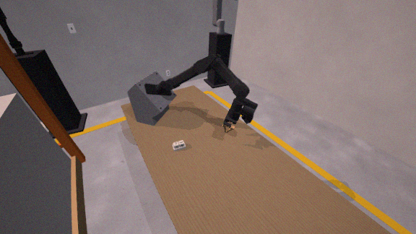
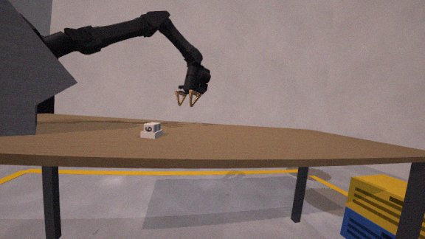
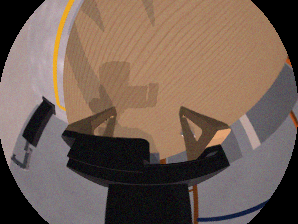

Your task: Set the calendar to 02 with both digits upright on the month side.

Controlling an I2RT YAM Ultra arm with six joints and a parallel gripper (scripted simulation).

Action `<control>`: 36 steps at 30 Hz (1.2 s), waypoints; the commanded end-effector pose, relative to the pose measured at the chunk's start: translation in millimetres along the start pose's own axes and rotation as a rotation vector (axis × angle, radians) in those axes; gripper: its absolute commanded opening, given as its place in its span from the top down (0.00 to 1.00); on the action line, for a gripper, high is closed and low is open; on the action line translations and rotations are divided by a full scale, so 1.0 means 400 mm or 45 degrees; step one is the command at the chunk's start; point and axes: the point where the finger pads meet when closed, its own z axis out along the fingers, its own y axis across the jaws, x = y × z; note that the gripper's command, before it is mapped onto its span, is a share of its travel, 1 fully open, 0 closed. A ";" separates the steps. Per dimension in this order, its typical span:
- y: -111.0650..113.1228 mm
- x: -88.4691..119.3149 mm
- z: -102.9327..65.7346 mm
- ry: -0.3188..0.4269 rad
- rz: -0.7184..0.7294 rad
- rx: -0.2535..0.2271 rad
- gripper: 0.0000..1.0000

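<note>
The small white calendar tray [image 1: 179, 149] [image 2: 147, 135] stands flat on the table, near its left long edge in the top view. Two white cubes sit side by side in it: one cube [image 1: 175, 144] and another cube [image 1: 181, 142]. Their front digits are too small to read. In the exterior view the end cube [image 2: 150, 127] shows a dark mark like a 6 on its end face. My gripper [image 1: 228, 129] [image 2: 186, 105] [image 3: 147, 110] is open and empty, high above the table and well away from the tray. The tray and cubes are mostly hidden behind the right finger in the wrist view.
The wooden table [image 1: 224, 180] [image 2: 236, 147] [image 3: 200, 60] carries the grey arm mount [image 1: 148, 102] at its far end. The arm's shadow falls on the table. Yellow and blue crates [image 2: 376, 188] stand on the floor at the right in the exterior view.
</note>
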 end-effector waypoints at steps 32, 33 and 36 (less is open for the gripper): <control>-0.476 0.675 -0.031 -0.223 1.026 -0.072 0.00; -0.476 0.675 -0.031 -0.223 1.026 -0.072 0.00; -0.476 0.675 -0.031 -0.223 1.026 -0.072 0.00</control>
